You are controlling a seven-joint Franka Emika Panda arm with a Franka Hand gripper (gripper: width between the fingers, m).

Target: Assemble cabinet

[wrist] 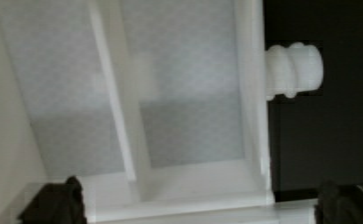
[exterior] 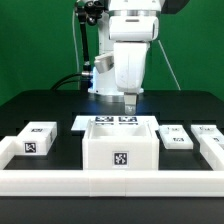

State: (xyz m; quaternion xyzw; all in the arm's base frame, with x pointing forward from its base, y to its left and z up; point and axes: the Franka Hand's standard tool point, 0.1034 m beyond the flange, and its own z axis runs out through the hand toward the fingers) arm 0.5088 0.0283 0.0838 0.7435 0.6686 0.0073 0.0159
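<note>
The cabinet body (exterior: 121,148) is a white open-topped box with a black-and-white tag on its front, standing mid-table. My gripper (exterior: 128,103) hangs just above its back edge. In the wrist view the body's white inner walls (wrist: 178,100) fill the picture, and a ridged white peg (wrist: 297,70) sticks out from one side wall. My gripper (wrist: 206,205) is open. Its two dark fingertips (wrist: 62,200) stand wide apart on either side of the body's wall, holding nothing.
The marker board (exterior: 113,122) lies flat behind the body. A tagged white block (exterior: 38,138) sits at the exterior view's left, and two more (exterior: 175,137) (exterior: 210,135) at its right. A long low white rail (exterior: 110,180) runs along the front and sides.
</note>
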